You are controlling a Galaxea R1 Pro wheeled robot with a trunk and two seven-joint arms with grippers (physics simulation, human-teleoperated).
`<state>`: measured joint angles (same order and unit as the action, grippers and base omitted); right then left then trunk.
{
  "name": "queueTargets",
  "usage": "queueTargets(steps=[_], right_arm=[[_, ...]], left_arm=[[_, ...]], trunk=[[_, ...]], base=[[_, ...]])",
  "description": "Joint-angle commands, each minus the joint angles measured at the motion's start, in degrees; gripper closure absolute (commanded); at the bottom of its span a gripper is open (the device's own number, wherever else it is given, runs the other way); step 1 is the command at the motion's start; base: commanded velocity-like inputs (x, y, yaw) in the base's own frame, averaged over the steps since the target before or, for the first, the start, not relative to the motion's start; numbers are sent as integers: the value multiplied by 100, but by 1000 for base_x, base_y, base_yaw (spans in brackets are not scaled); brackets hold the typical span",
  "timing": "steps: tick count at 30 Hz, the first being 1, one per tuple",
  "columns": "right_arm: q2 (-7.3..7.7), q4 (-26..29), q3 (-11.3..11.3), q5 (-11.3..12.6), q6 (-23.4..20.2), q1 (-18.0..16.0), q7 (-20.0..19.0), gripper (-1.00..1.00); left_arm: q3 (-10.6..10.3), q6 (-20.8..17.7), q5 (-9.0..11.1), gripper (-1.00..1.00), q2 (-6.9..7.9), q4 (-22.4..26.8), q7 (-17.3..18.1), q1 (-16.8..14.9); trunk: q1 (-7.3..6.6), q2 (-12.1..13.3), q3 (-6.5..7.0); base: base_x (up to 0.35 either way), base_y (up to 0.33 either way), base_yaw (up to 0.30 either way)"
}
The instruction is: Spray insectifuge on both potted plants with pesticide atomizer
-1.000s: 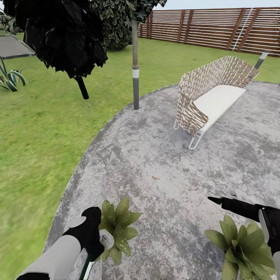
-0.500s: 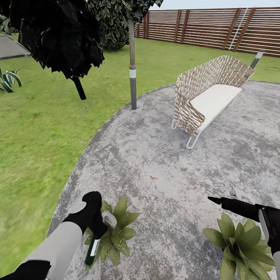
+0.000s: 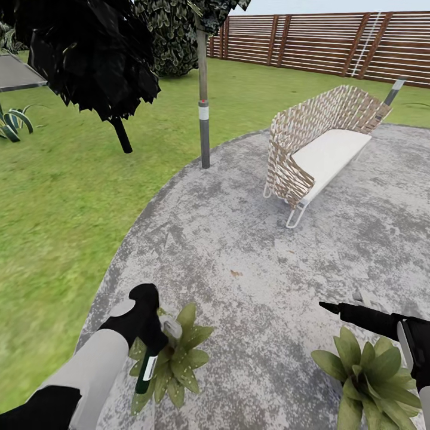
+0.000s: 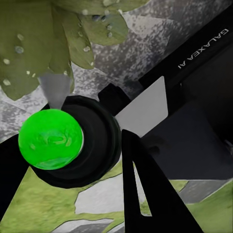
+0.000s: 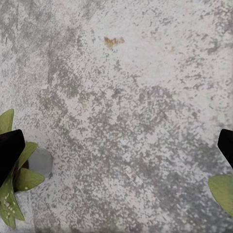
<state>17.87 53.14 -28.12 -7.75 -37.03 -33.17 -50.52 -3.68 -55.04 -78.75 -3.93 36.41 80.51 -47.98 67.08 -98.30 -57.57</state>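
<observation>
Gripping the pesticide atomizer (image 3: 150, 357), the left gripper (image 3: 149, 325) hangs over the left potted plant (image 3: 173, 358) at the near edge of the round grey paved patch (image 3: 257, 239). Its black fingers are clamped on the sprayer's upper part, with the pale grey-white nozzle head (image 3: 172, 329) poking out toward the rosette's middle and the green-and-white body slanting down and back toward the robot. In the left wrist view the atomizer (image 4: 68, 141) shows end-on as a bright green dome in a dark ring, held between the fingers (image 4: 145, 194), and the pale nozzle tip (image 4: 54, 90) points at broad leaves (image 4: 34, 43) that carry small droplets.

The right gripper (image 3: 334, 308) reaches out over the paving above and just beyond the right potted plant (image 3: 373, 373), holding nothing. In the right wrist view its two dark fingers (image 5: 9, 153) sit at opposite edges of the picture, wide apart, with bare speckled concrete between them and a few leaves (and a small grey object (image 5: 41, 162), too unclear to name) near one of them.

Further off on the paving stands a woven bench (image 3: 319, 149) with a white cushion. A grey post (image 3: 204, 107) rises at the paving's far edge beside the lawn (image 3: 65, 197), a dark-leaved tree (image 3: 89, 54) stands on the grass, and a slatted wooden fence (image 3: 334, 45) closes the garden behind.
</observation>
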Motion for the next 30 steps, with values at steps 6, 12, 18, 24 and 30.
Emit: queueTargets(steps=[6,12,18,24,30], right_arm=[[-3,4,-18,-60,-17,-6,-55,-100],[-3,6,-18,-60,-17,-6,-54,-100],[-3,5,-18,-60,-18,-6,-56,-100],[-3,5,-18,-60,-19,-6,-58,-100],[-3,7,-18,-60,-19,-6,-55,-100]], left_arm=[[-121,-60,-53,100,-3,2,61,-25],[-510,-60,-53,100,5,-8,70,-27],[-537,-60,-53,100,10,-31,70,-27],[-545,-60,-53,100,14,-43,70,-27],[-554,-60,-53,100,15,-218,70,-27]], trunk=[[0,-2,-4],[0,-2,-4],[0,-2,-4],[0,-2,-4],[0,-2,-4]], base=[[4,-3,0],[103,-88,0],[12,-8,0],[159,0,0],[32,0,0]])
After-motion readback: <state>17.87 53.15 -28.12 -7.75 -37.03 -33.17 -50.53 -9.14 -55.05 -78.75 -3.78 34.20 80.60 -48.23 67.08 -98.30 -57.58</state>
